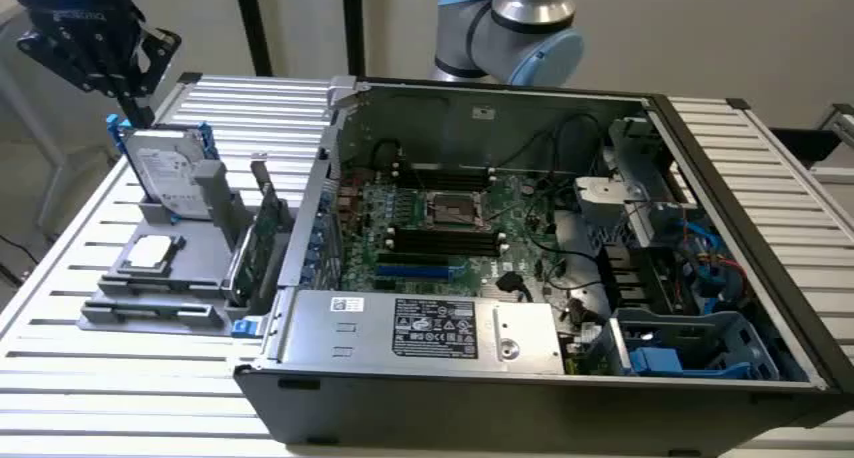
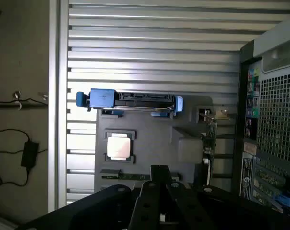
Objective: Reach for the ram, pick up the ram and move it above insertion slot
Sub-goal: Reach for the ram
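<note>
The ram (image 2: 123,176) is a thin green stick lying in a groove of the grey parts holder (image 2: 183,143), just beyond my fingertips in the wrist view. My gripper (image 1: 136,110) hangs shut and empty at the exterior view's far left, above the back end of the holder (image 1: 200,308). In the wrist view the gripper (image 2: 159,168) shows as black fingers pressed together, apart from the ram. The black memory insertion slots (image 1: 447,243) lie on the motherboard inside the open computer case (image 1: 534,398).
On the holder stand a hard drive (image 1: 171,173) with blue clips, a processor (image 1: 150,253) in its tray and an upright green expansion card (image 1: 267,233). The case wall (image 1: 320,208) rises beside the holder. A slatted metal table (image 1: 120,388) carries everything.
</note>
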Controlling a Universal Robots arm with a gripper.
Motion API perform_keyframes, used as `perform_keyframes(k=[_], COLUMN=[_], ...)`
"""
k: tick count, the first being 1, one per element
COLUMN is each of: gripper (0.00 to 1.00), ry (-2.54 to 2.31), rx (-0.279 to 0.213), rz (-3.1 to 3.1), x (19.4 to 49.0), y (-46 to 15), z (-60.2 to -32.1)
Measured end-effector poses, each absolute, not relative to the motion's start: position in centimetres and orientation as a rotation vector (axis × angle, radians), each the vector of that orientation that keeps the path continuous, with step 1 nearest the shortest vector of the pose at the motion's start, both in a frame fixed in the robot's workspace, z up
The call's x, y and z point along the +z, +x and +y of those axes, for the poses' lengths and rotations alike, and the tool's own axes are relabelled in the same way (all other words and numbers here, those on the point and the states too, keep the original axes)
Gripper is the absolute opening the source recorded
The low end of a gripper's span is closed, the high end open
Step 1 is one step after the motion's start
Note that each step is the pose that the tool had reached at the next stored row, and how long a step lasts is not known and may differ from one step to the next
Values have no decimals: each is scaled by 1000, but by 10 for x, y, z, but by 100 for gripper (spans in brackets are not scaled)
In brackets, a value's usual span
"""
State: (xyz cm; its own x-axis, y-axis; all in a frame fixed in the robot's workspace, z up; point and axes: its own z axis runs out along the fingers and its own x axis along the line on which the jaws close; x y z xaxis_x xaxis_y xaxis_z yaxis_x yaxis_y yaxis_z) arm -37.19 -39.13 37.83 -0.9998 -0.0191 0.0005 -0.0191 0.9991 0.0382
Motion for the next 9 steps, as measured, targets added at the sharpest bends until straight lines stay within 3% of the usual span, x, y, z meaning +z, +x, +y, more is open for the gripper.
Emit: perform_keyframes(k=[9], gripper=[11], ry=[30], rx=[-60], rz=[-3140], x=[378], y=[-372], z=[-391])
